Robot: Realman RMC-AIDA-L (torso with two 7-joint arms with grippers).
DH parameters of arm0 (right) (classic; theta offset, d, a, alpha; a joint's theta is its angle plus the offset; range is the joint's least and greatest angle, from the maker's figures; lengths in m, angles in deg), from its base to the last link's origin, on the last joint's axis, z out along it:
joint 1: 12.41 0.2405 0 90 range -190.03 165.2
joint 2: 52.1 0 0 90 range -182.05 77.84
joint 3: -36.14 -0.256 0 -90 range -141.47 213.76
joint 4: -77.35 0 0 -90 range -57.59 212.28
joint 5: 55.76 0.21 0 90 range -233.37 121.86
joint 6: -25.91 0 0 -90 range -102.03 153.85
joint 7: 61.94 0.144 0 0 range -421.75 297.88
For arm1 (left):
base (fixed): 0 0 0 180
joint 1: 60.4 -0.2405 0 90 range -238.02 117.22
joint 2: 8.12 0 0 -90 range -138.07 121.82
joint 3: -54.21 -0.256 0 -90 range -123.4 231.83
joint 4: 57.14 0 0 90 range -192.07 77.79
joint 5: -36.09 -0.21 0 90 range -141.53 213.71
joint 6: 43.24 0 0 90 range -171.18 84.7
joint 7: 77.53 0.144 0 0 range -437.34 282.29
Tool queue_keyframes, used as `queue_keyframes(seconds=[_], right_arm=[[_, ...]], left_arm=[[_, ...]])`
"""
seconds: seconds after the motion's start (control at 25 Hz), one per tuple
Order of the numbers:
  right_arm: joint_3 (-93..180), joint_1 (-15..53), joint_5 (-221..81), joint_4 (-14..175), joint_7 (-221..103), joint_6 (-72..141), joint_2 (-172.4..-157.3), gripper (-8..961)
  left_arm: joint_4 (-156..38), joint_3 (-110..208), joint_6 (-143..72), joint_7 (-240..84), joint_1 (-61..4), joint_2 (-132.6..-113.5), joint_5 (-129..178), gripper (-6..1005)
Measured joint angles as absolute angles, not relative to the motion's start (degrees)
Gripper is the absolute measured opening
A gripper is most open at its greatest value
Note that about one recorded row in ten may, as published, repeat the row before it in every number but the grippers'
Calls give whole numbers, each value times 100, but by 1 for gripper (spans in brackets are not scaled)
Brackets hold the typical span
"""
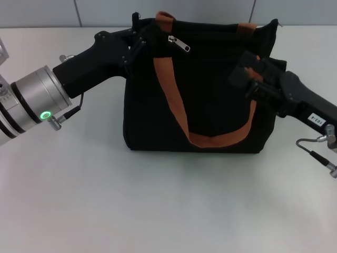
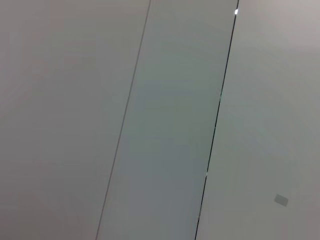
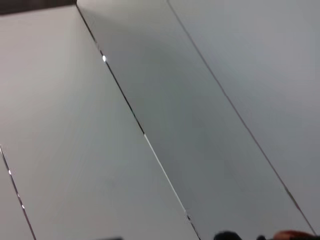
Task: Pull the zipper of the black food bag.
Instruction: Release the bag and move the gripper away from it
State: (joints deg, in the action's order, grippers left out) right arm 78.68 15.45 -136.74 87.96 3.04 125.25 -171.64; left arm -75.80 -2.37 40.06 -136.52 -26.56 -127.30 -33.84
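You are looking down on a plain, pale grey matte worktop [image 1: 158, 211] that fills most of the head view under soft, even light. Behind it stands a light grey panelled wall [image 1: 105, 11], split by thin vertical seams. Both wrist views show you only flat grey wall panels [image 2: 165, 125] crossed by narrow dark joint lines [image 3: 140, 127].

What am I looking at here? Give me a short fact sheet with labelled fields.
Setting: white table
Main object: black food bag, upright, with orange strap handles
Zipper: silver pull tab near the bag's top edge, toward the robot's left end, not gripped
Left gripper: at the bag's top left corner, beside the pull tab
Right gripper: against the bag's right side, upper part
Wrist views: only wall panels
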Motion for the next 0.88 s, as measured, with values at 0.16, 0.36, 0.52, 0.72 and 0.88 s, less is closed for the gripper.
queue_keyframes(seconds=[0.16, 0.36, 0.52, 0.72, 0.88], right_arm=[[7903, 1608, -13634, 8882, 555, 12699, -17155, 789], [7876, 1690, -13626, 8962, 575, 12574, -17165, 786], [7868, 1819, -13555, 8958, 592, 12427, -17166, 784], [7868, 1905, -13335, 8944, 626, 12397, -17173, 411], [7915, 1992, -13273, 8965, 787, 12100, -17169, 284]], left_arm=[[-7577, -247, 4007, -13639, -2665, -12730, -3378, 30], [-7577, -251, 4017, -13627, -2666, -12730, -3375, 30], [-7528, -258, 4070, -13300, -2655, -12729, -3360, 30], [-7196, -263, 4189, -12721, -2521, -12730, -3158, 29], [-7231, -263, 4210, -12717, -2468, -12730, -3143, 29]])
